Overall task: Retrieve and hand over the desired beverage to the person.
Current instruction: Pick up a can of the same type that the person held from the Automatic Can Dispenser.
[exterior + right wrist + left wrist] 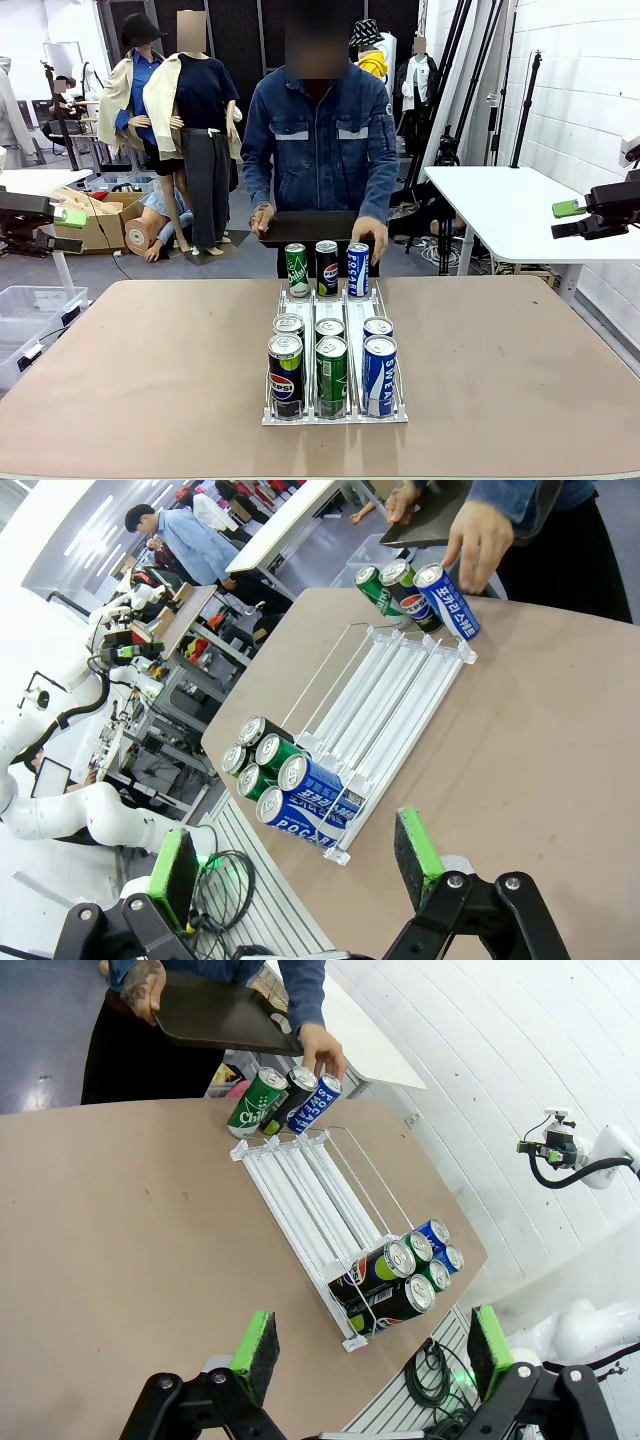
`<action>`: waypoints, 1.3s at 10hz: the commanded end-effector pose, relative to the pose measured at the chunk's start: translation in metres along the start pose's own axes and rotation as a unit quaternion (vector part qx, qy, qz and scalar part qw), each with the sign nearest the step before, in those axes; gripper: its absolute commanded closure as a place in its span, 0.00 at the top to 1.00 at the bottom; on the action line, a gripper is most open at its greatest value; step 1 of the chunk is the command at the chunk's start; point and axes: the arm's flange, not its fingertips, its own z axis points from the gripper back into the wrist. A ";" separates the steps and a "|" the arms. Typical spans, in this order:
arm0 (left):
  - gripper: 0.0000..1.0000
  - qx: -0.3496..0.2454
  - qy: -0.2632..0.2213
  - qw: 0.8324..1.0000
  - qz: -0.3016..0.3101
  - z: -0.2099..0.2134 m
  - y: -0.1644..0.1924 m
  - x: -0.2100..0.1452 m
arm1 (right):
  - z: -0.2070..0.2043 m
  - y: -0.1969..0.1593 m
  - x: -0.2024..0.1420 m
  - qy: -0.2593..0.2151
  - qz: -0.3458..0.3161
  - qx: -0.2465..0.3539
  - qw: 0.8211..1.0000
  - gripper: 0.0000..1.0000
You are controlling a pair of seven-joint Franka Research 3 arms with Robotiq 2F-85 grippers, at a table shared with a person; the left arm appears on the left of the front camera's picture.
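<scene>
Blue can (358,268) at table's (150,350) far edge, person's hand (372,236) on it. Same blue cans (379,375) in rack (335,418), near edge. Left claw (372,1348), right claw (295,865) wide open, empty. Risk: cans packed tight; claw may bump green can (332,372), tip it.

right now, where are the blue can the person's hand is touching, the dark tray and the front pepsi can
blue can (358,272), front view, on its printed side
dark tray (305,228), front view, middle of its dark surface
front pepsi can (284,384), front view, on its logo
</scene>
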 end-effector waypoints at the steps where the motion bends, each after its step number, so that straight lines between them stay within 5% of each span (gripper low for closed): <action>1: 1.00 -0.003 -0.001 1.000 -0.002 0.001 0.001 -0.001 | -0.001 -0.001 0.001 -0.003 -0.002 0.001 1.000 1.00; 13: 1.00 -0.003 -0.001 1.000 -0.002 0.001 0.001 -0.001 | -0.001 -0.001 0.001 -0.003 -0.002 0.001 1.000 1.00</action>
